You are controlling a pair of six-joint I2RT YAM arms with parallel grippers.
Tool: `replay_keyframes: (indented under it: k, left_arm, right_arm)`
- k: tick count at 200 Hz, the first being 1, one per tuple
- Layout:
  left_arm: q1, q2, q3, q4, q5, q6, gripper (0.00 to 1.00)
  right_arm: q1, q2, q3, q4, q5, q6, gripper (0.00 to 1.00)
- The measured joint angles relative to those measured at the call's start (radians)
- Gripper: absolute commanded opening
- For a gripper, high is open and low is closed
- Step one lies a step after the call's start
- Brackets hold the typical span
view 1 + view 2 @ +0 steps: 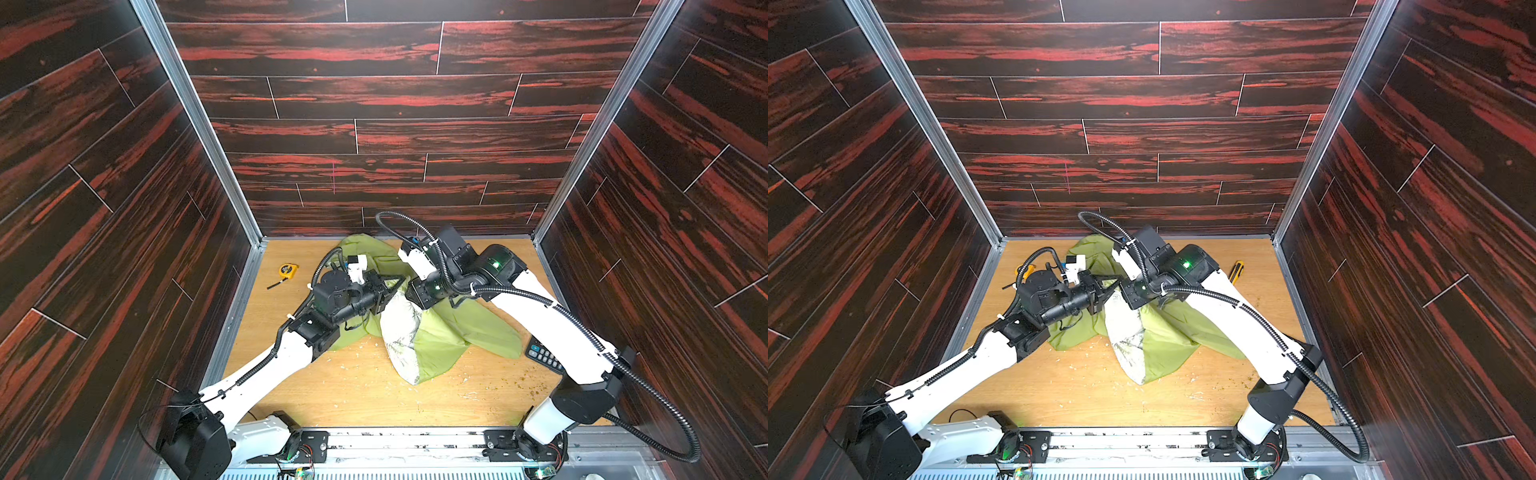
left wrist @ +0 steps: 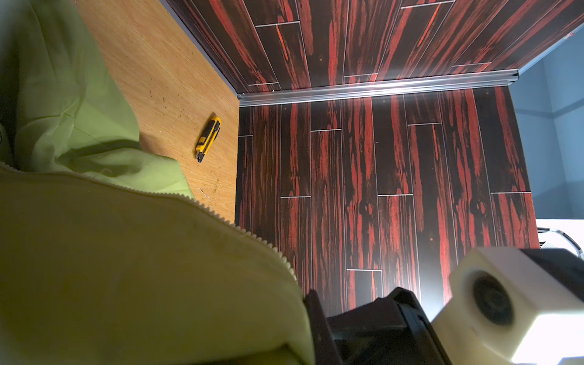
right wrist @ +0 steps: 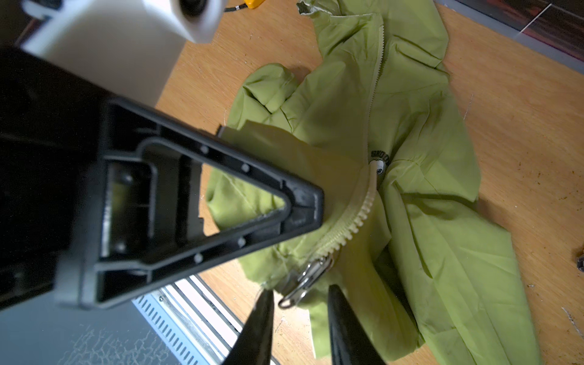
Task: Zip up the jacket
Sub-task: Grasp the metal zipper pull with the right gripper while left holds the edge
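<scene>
We see the left gripper (image 3: 305,205) clenched on a fold of the jacket (image 3: 426,126). Its black triangular fingers (image 3: 224,158) are pinched together over green cloth just beside the zipper teeth (image 3: 363,211). The right gripper (image 3: 301,300) faces it with its two dark fingertips (image 3: 339,313) standing apart, released. The metal zipper pull (image 3: 308,278) lies right at the gap, and we cannot tell whether either tip touches it.

Around both grippers the jacket spreads in a rumpled heap over the middle of the table (image 1: 374,399), a pale oak-grain board flecked with crumbs (image 1: 536,384). On the side of the grippers toward the arm bases, a flap is turned out and shows whitish patterned lining (image 1: 399,328). Out past the left gripper's arm lies a yellow tape measure (image 1: 287,271). Beyond the right arm lies a yellow-and-black utility knife (image 1: 1236,270), and beside that arm's forearm a dark calculator is partly hidden. Dark, red-streaked plank walls (image 1: 374,95) with aluminium corner rails box the table on three sides.

Both arms reach inward from the front rail with elbows out, and their wrists meet above the jacket.

The cloth is thin, matte and creased. The teeth are cream plastic and curve away from the pull past a small round chest logo (image 3: 379,159). The arms have white links, black joints and ribbed black cable sleeves.
</scene>
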Motion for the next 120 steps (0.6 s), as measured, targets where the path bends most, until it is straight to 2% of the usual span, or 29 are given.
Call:
replay_keyframes:
  k: [61,120]
  left_arm:
    - [0.0,0.0,0.0,0.0,0.004,0.0,0.0]
    - [0.0,0.0,0.0,0.0,0.005,0.0,0.0]
  right_arm:
    - [0.0,-0.027,-0.028,0.002,0.001,0.001,0.32]
    - [0.0,-0.027,-0.031,0.002,0.01,0.001,0.22]
